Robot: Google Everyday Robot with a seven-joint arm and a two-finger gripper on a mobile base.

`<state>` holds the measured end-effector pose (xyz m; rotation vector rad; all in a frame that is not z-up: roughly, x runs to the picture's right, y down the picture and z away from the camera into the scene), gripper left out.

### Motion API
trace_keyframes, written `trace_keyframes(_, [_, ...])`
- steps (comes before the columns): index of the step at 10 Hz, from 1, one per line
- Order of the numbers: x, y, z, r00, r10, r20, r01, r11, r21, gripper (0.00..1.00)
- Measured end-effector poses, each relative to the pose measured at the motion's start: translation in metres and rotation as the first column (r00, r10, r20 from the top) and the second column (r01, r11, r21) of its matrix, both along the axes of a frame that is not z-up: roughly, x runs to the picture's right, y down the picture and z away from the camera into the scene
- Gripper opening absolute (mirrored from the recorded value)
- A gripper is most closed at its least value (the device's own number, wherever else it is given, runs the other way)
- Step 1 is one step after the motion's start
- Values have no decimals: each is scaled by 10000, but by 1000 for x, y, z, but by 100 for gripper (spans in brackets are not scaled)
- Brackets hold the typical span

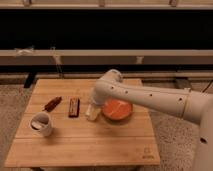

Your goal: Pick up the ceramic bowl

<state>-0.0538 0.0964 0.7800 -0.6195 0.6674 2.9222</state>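
Note:
The ceramic bowl (118, 109) is a wide, shallow orange-red bowl. It sits upright on the wooden table (80, 142), right of centre. My white arm (150, 97) reaches in from the right and bends down just left of the bowl. The gripper (96, 102) is at the arm's lower end, well above the table at the bowl's left rim and above a small white object (92, 113). The arm covers part of the bowl's upper left edge.
A white mug (41, 123) stands at the table's front left. A dark brown bar (74, 106) and a reddish-brown snack (52, 103) lie left of the small white object. A dark wall with rails (100, 55) runs behind the table.

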Motion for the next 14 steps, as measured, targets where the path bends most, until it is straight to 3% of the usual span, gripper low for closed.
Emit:
trace_keyframes(2, [41,12,7,9955,251,-917,-276,9993,-256,80])
trace_keyframes(4, [67,30,18,9838,527,-1713,-580,9980,-257,80])
trace_keyframes(7, [98,61,37,9589,966,-2668,-1060,9941,-211,80])
trace_keyframes(10, [115,78,48,9374,1319,-3222,-1469,9889,-225,79])
trace_keyframes(11, [122,84,52,9285,1417,-3433,-1591,9870,-232,71])
trace_keyframes(14, [127,90,53,9199,1265,-3713,-1493,9882,-333,41])
